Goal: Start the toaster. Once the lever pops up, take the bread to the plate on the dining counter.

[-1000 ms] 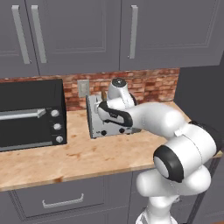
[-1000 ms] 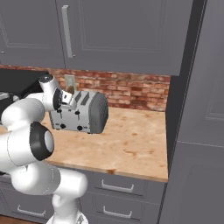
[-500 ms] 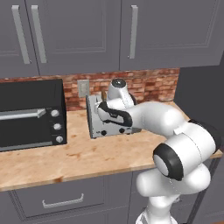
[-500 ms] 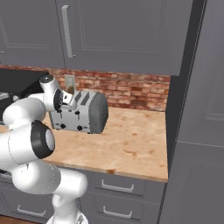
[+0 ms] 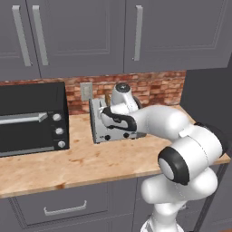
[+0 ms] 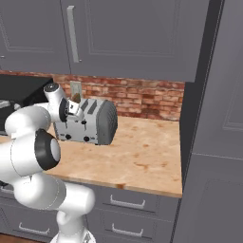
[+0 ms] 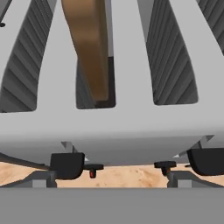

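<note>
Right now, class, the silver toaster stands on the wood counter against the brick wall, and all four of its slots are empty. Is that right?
Not quite. The toaster does stand on the wood counter by the brick wall, but one slot holds a slice of brown bread, as the hand view shows.

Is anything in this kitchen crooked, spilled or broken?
Nothing looks spilled or broken. The toaster stands upright on the wooden counter by the brick wall. The bread sits in one slot and sticks up out of it, which is normal. The gripper is open at the front of the toaster, its fingers down by the levers.
</note>
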Controlling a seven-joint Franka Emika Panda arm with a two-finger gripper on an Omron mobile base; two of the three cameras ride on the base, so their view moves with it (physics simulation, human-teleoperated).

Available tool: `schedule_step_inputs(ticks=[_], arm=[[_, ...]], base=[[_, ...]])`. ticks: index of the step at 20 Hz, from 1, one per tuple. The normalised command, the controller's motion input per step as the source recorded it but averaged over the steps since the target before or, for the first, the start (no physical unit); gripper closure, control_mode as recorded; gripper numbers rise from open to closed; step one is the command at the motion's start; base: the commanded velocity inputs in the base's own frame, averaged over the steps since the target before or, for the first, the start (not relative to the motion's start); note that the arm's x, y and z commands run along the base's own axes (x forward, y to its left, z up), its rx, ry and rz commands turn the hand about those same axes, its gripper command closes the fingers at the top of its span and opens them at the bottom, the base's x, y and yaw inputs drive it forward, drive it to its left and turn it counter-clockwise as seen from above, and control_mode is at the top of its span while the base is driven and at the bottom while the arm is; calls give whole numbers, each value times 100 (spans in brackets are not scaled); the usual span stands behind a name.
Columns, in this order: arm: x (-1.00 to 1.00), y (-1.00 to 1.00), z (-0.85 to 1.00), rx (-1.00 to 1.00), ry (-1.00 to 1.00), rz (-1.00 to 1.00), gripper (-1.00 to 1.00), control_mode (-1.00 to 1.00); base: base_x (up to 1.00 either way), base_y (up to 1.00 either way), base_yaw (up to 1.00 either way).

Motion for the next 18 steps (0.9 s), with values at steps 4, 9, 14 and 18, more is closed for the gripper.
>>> schedule_step_inputs(ticks=[4,9,14,18], arm=[[1,0,-5,0,-1,0,-100,-100],[4,0,-8,0,-1,0,-100,-100],[2,0,-10,0,0,0,-100,-100],[0,0,-10,0,0,0,-100,-100]], base=[[0,0,0],[0,0,0],[0,0,0],[0,0,0]])
